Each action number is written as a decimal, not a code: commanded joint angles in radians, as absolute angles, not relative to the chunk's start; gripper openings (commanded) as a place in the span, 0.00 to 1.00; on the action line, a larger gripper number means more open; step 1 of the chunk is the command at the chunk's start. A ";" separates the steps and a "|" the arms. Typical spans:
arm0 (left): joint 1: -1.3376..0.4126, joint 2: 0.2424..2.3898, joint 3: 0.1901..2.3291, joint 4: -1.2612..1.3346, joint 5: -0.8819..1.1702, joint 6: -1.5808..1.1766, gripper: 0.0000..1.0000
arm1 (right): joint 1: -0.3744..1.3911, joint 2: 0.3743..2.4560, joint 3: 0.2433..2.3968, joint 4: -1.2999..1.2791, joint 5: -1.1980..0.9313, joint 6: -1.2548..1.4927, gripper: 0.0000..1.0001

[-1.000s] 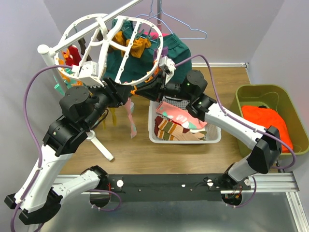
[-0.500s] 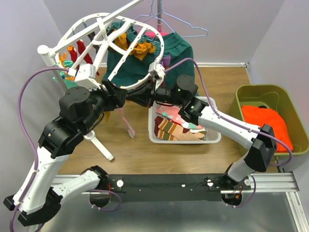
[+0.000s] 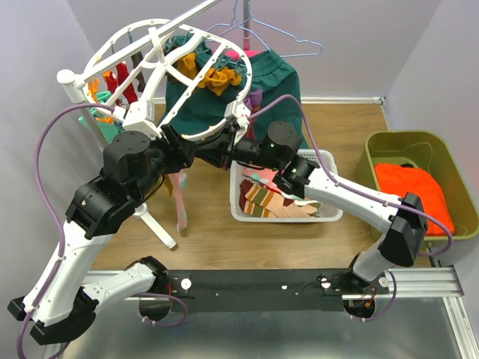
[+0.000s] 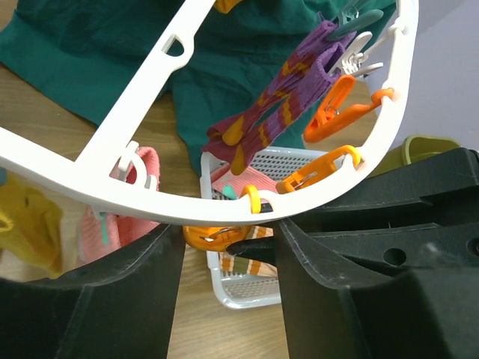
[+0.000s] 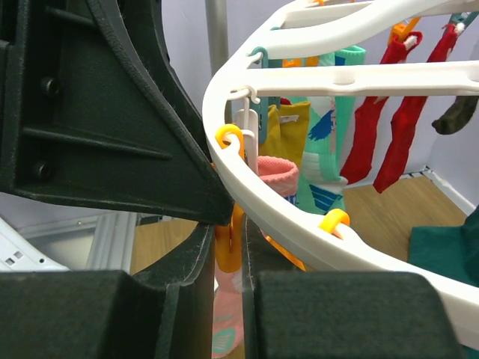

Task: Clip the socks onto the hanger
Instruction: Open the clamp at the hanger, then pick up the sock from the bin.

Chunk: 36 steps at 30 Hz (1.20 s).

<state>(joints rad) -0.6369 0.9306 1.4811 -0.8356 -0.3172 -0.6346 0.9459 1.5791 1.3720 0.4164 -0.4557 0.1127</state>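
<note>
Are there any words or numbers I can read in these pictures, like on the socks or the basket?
None: no word, number, brand or sign can be read in any view.
The white hanger, the orange clip, the purple striped sock, the white basket and the green bin carry no print; the sock shows only stripes.

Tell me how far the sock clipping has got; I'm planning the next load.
Done: red socks, a mustard sock and a purple striped sock hang from the hanger. In hand: the right gripper pinches an orange clip by a pink sock. Left: more socks in the white mesh basket.
</note>
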 commanded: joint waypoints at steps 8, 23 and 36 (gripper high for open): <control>-0.635 0.939 1.457 -0.793 -0.390 -0.643 0.21 | 0.983 1.592 1.384 0.362 -0.445 0.051 0.05; -0.634 0.940 1.394 -0.741 -0.377 -0.609 0.10 | 0.959 1.373 1.149 -0.039 0.032 0.009 0.72; -0.634 0.934 1.407 -0.742 -0.373 -0.603 0.10 | 0.695 1.679 1.132 -0.144 0.129 -0.041 0.72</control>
<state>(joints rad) -0.6369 0.9401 1.3983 -0.7418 -0.3557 -0.6155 0.7071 1.5196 1.0767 -0.0818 0.0708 0.0151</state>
